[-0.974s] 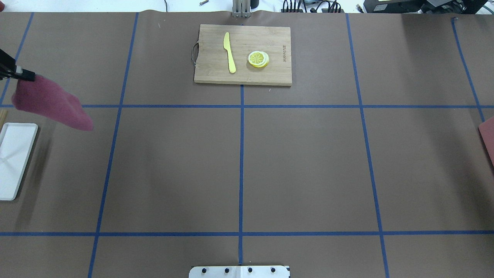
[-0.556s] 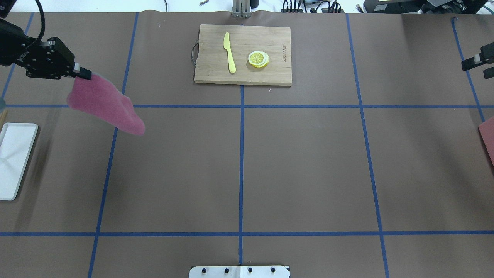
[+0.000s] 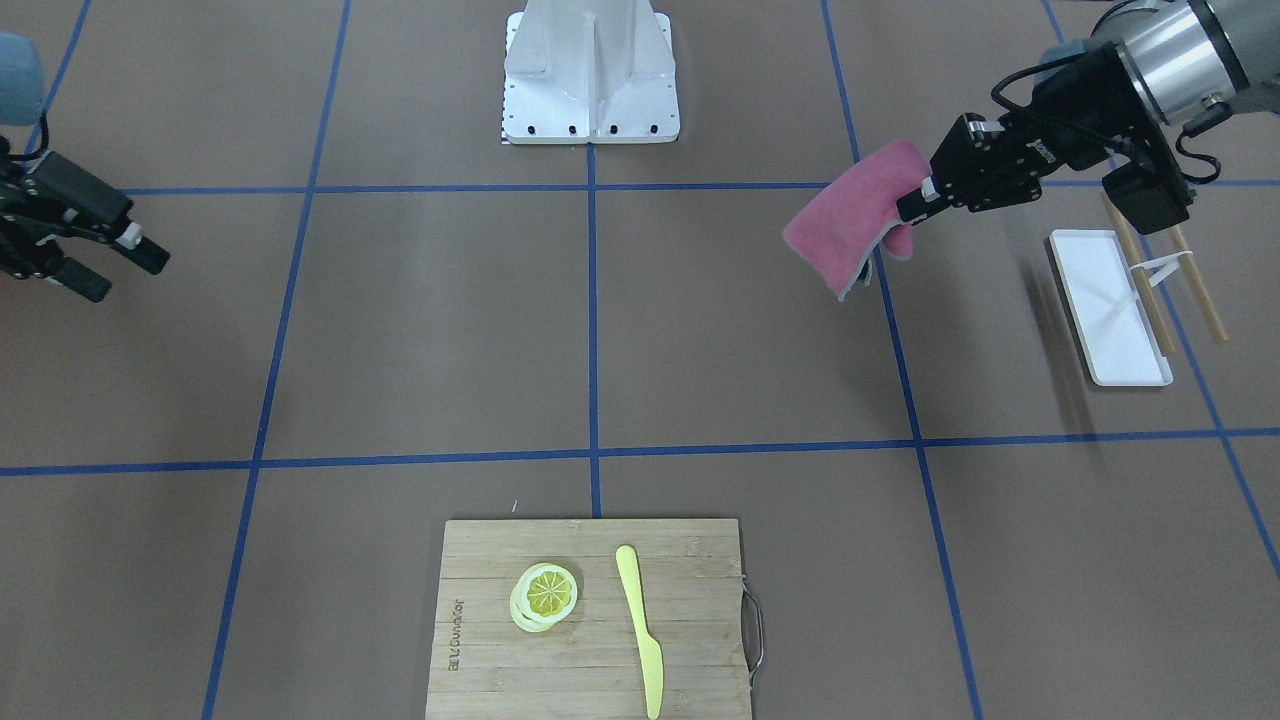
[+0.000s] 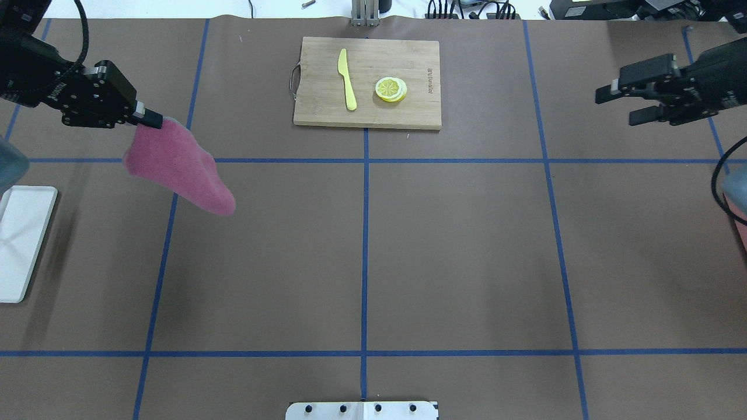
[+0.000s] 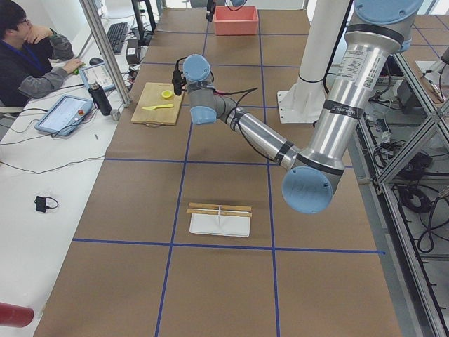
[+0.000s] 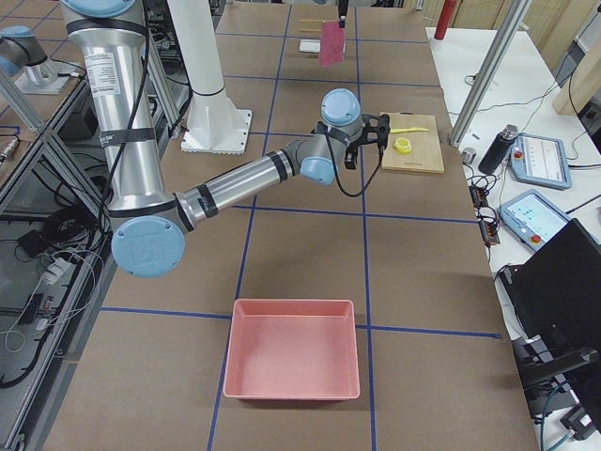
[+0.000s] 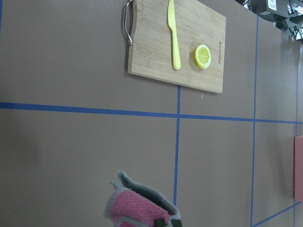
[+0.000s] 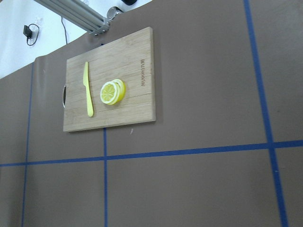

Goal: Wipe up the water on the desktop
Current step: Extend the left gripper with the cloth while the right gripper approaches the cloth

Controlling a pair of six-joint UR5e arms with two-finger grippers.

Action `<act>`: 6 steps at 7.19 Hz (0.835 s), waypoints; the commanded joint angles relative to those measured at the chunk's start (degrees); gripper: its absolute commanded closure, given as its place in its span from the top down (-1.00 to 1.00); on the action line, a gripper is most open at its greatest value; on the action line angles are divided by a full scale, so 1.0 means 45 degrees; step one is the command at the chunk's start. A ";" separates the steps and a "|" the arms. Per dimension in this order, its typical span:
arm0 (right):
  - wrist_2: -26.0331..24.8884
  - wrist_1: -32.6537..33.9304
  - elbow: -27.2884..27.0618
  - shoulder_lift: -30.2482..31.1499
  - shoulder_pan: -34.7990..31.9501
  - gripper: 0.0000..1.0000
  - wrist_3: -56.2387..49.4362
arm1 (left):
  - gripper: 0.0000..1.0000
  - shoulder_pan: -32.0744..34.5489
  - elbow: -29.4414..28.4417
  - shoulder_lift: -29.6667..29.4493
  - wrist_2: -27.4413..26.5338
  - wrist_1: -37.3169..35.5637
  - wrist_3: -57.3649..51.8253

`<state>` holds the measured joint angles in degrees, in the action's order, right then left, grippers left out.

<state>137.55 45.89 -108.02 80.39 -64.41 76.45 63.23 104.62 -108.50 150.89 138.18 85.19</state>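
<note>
While left hand (image 4: 156, 120) grips pink cloth (image 4: 181, 172) above desktop (image 4: 455, 245), right hand (image 4: 614, 109) spread wide, person (image 5: 31, 62) only in left-side view.

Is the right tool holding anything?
No, the right tool is open and empty over the desktop, while the left tool grips the pink cloth.

White tray (image 4: 23, 245) cut by left edge; cloth (image 7: 133, 208) cropped at bottom.

Left arm (image 5: 347, 84) and right arm (image 6: 117, 103): silver tubes with printed labels, pale blue joint caps (image 5: 306, 191), black cables (image 4: 713, 181), white bolted base (image 3: 590, 75)
</note>
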 commanded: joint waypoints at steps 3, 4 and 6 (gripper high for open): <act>-0.3997 -0.0959 -0.1420 -0.1302 0.3506 1.00 0.2620 | -1.00 -0.2091 0.0130 -0.0868 -0.2371 0.0814 0.1960; -0.4527 -0.0997 -0.1773 -0.1302 0.4015 1.00 0.2659 | -1.00 -0.2890 -0.0083 -0.1044 -0.3093 0.1649 0.2663; -0.6164 -0.0998 -0.2030 -0.1727 0.5185 1.00 0.3049 | -1.00 -0.4279 -0.0397 -0.1162 -0.5453 0.3369 0.3135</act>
<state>114.24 41.43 -116.44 73.98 -44.35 89.43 47.48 103.53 -113.25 132.17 149.13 97.50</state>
